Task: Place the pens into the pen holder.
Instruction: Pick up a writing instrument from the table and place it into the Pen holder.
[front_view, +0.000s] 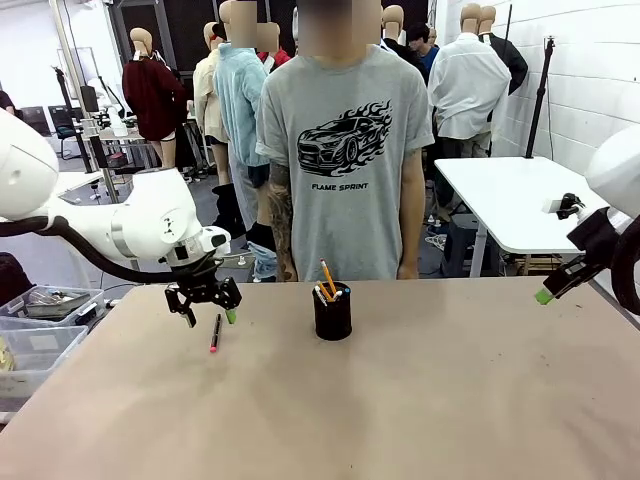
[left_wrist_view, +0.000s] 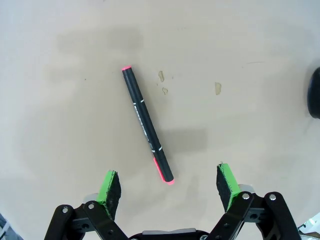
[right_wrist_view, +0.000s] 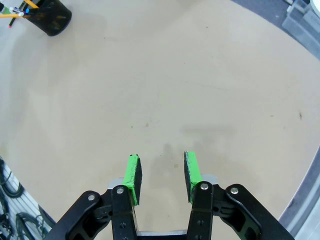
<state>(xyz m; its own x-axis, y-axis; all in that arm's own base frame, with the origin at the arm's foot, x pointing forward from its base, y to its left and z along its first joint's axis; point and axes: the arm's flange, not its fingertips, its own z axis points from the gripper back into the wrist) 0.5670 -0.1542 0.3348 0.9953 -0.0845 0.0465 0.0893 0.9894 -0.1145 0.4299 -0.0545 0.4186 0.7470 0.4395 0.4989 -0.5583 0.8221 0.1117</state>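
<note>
A dark pen with pink-red tips (front_view: 215, 333) (left_wrist_view: 147, 125) lies flat on the tan table. My left gripper (front_view: 205, 302) (left_wrist_view: 168, 185) hovers just above it, open, its near tip between the green pads. The black mesh pen holder (front_view: 332, 312) stands upright at the table's middle and holds a yellow-orange pencil (front_view: 327, 277) and other pens; its edge (left_wrist_view: 315, 92) shows at the left wrist view's right side. My right gripper (front_view: 548, 293) (right_wrist_view: 162, 170) hangs open over bare table at the far right, nothing between its pads, with the pen holder (right_wrist_view: 50, 17) far off.
A person in a grey T-shirt (front_view: 340, 150) stands at the table's far edge behind the holder, arms down. Clear plastic bins (front_view: 40, 325) sit off the table's left side. A white table (front_view: 510, 200) stands at the back right.
</note>
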